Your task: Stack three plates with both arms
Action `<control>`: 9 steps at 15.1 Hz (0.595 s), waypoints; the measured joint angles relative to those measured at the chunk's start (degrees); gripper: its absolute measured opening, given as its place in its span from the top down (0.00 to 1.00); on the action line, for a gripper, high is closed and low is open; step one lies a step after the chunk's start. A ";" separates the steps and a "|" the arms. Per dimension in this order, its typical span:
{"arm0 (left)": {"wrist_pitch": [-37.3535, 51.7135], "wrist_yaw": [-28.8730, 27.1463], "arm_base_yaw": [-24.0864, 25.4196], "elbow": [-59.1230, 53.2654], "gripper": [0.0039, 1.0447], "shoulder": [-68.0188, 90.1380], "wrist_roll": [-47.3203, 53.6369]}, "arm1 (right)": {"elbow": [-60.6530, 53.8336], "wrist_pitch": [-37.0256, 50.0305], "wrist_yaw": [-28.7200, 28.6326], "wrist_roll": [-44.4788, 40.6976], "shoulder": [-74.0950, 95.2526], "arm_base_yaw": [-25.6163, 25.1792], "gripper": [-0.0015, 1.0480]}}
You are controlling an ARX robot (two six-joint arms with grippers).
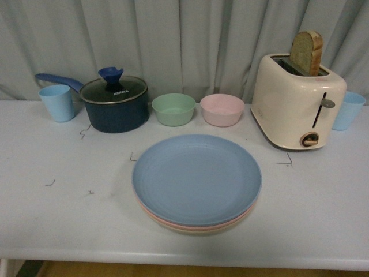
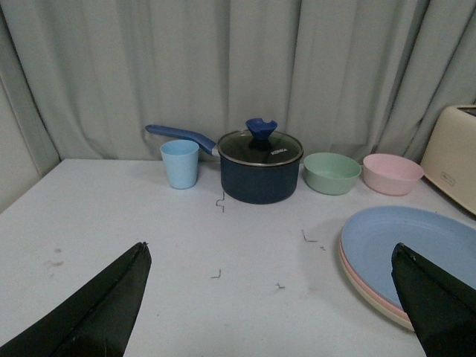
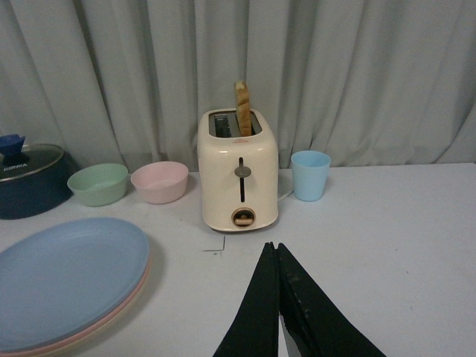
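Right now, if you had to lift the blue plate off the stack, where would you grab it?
Probably by the thin rim of the blue plate, pinched from the side. It lies flat on the pink and beige plates, with no handle. The left gripper is open well away from that edge; the right gripper is shut.

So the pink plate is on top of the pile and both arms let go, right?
Not quite: the blue plate is on top, with the pink plate under it, as the front view shows. The rest holds: neither arm is holding a plate.
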 joint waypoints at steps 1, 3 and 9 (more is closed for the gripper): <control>0.00 0.00 0.00 0.00 0.06 0.00 0.02 | 0.00 -1.11 0.00 0.00 -1.14 0.00 0.98; 0.00 0.00 0.00 0.00 0.06 0.00 0.02 | 0.00 -2.91 0.00 0.00 -2.95 0.00 0.98; 0.00 0.00 0.00 0.00 0.06 0.00 0.02 | 0.02 -13.64 -0.07 -0.02 -13.31 0.00 0.98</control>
